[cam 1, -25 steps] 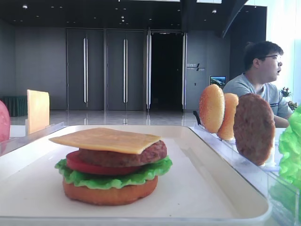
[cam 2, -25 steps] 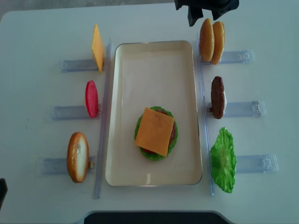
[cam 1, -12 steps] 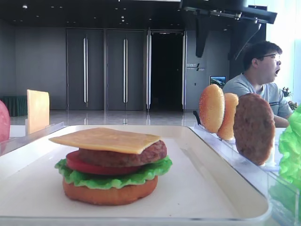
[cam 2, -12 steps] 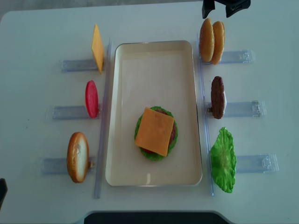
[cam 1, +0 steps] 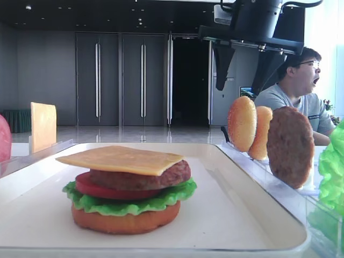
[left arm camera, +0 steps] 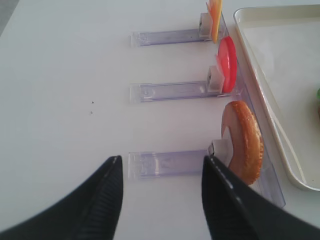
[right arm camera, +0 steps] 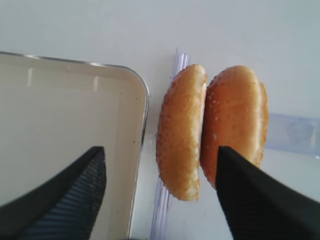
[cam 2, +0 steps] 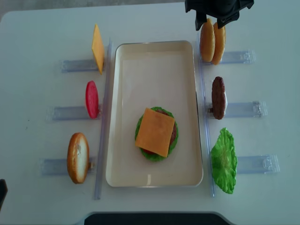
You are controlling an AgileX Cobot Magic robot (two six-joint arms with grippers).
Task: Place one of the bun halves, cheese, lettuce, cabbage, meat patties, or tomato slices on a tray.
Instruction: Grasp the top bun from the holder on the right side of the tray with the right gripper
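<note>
On the table [cam 2: 37,28] we see clear racks [cam 2: 70,65] at the left holding a cheese slice [cam 2: 97,48], a tomato slice [cam 2: 92,99] and an orange bun half [cam 2: 78,157] on edge. The left end effector [left arm camera: 160,200] hangs wide open near that bun. The white tray [cam 2: 154,56] in the middle carries a stacked burger [cam 2: 155,134] topped with cheese toward its near end; its far half is bare. At the right, the right end effector [right arm camera: 160,200] hovers wide open above two upright bun halves [cam 2: 212,41], just beyond the tray's corner, with a meat patty [cam 2: 218,97] and lettuce [cam 2: 224,160] racked nearer.
</note>
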